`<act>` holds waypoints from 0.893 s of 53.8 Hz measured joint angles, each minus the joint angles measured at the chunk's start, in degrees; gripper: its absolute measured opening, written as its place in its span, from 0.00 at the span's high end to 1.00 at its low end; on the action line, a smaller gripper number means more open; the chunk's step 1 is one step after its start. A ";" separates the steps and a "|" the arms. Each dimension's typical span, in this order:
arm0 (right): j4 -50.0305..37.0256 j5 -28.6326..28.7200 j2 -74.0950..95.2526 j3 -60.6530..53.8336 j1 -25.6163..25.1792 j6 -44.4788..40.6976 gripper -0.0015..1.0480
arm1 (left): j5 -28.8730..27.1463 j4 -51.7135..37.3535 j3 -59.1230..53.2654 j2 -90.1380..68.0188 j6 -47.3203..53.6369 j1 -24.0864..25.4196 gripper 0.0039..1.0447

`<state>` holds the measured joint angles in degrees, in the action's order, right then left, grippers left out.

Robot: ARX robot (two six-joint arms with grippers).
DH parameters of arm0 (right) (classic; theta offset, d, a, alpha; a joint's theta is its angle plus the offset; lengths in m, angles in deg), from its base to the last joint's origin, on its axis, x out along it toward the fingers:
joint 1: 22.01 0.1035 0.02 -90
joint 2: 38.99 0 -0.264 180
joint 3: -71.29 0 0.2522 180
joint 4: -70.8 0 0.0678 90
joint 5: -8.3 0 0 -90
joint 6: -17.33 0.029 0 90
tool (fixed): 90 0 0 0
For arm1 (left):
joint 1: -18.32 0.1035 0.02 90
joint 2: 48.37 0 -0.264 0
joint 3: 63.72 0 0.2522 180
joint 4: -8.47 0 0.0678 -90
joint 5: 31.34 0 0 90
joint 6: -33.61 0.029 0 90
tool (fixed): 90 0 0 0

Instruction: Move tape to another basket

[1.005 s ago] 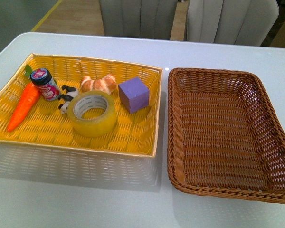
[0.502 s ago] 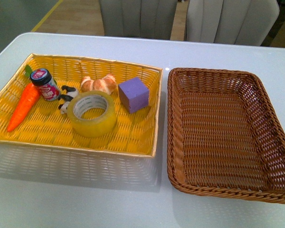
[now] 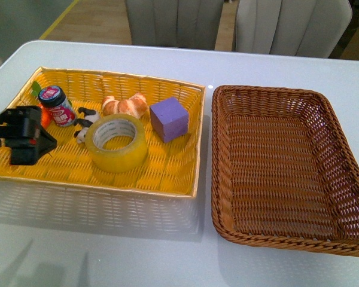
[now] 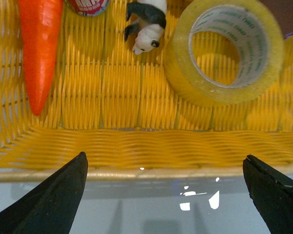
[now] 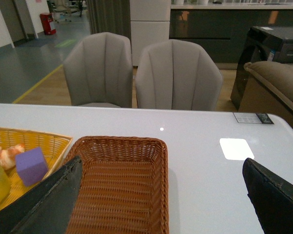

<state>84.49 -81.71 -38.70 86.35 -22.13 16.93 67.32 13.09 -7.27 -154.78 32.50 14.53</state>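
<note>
The left claw [image 3: 33, 134] hangs low over the left end of the flat yellow tray [image 3: 158, 173], and its dark body hides most of the carrot [image 3: 45, 117] in the front view. In the left wrist view its two black fingers stand wide apart with nothing between them; they are above the tray's near rim, and the claw's mouth [image 4: 164, 156] faces across the weave toward the tape [image 4: 224, 53]. The claw and the roll are well apart, not touching.

The tape [image 3: 116, 143] lies flat in the tray, core hole upward, near the tray's middle. A small panda figure [image 4: 147, 22] lies just beside it on the carrot's side. A small jar with a dark lid [image 3: 57, 106] stands between the panda and the carrot. A croissant [image 3: 124, 106] lies behind the roll, and a purple cube [image 3: 169, 118] sits near it toward the tray's right rim.

The right claw [image 5: 160, 163] shows only in its own wrist view, fingers spread wide and holding nothing. It is raised above the table [image 3: 107, 251].

The basket [image 3: 287, 173] stands just right of the tray on the white table, with only bare brown weave inside. Two grey chairs [image 5: 136, 68] stand behind the table.
</note>
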 joint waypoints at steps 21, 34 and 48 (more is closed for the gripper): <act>0.00 -0.02 0.00 0.00 0.00 0.00 0.09 | -4.48 2.51 17.92 -17.84 -2.84 -3.13 0.08; 0.00 -0.02 0.00 0.00 0.00 0.00 0.09 | -5.86 5.01 23.26 -22.93 -3.30 -4.28 0.08; 0.00 0.00 0.00 0.00 0.00 0.00 0.09 | -6.27 6.38 26.64 -26.34 -3.34 -5.11 0.08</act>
<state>84.49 -81.71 -38.70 86.35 -22.13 16.93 61.05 19.47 19.38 -181.11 29.16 9.41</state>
